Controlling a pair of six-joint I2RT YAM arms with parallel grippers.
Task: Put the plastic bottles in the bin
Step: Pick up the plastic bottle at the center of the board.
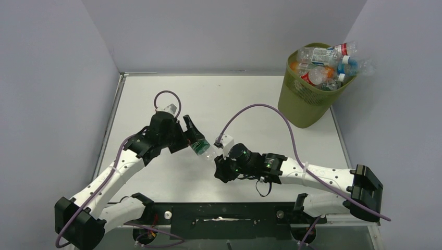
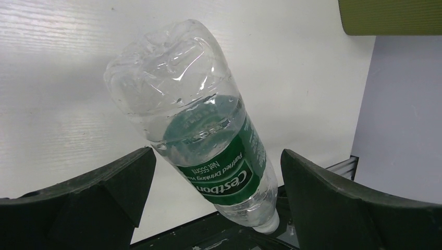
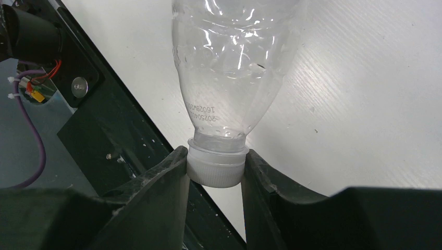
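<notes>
I'm pinching the bottle (image 2: 208, 140) by its white cap (image 3: 216, 174) in the right gripper (image 3: 213, 156) over the table (image 1: 250, 94). Its body is pointing into the left gripper (image 2: 216, 155) — jaws apart, not touching. The bin (image 1: 305, 101) is lying nearer the right gripper.

Printed in white on the green label (image 2: 224, 161) of the clear water bottle (image 2: 172, 88), just above the white cap (image 2: 267, 223) and upside down: "Cestbon" in large letters, "Purified Drinking Water" and "Net 555ml" in small type alongside. Stamped on the bare shoulder right by that cap, reversed: two rows of digits (image 3: 206, 113), roughly "2025060…" and "160284…", only partly readable.
</notes>
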